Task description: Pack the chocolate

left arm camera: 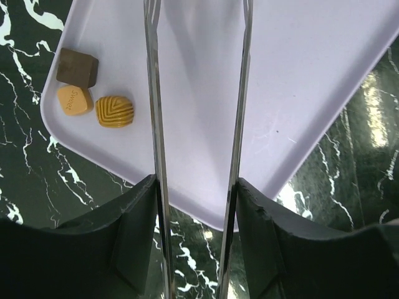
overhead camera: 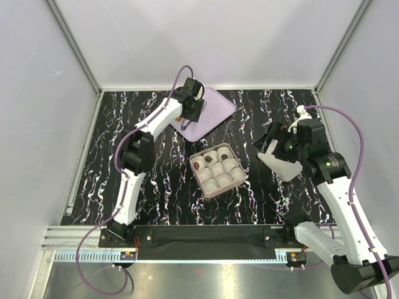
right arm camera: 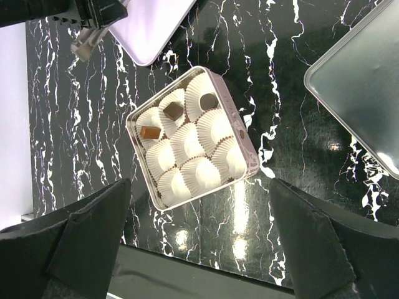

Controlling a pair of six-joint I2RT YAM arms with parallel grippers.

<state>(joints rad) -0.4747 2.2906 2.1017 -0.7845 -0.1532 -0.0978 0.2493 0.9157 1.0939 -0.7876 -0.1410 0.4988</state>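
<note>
Three pieces of chocolate lie at the left corner of a lilac tray (left arm camera: 299, 75): a dark brown square (left arm camera: 77, 67), a flat orange one (left arm camera: 75, 100) and a ribbed orange one (left arm camera: 115, 111). My left gripper (left arm camera: 198, 37) hovers over the tray to their right. Its long metal fingers (left arm camera: 154, 124) stand apart with nothing between them. The pink box (right arm camera: 249, 163) holds several white paper cups; three of them contain chocolate, a dark square (right arm camera: 173, 111), a caramel piece (right arm camera: 149, 132) and a dark piece (right arm camera: 209, 101). My right gripper (right arm camera: 199, 182) is open and empty, high up to the right of the box.
A silver lid (right arm camera: 361, 93) lies on the black marbled table to the right of the box, under my right arm (overhead camera: 312, 156). The tray (overhead camera: 215, 109) sits at the back, the box (overhead camera: 244, 177) in the middle. White walls close in the back and both sides.
</note>
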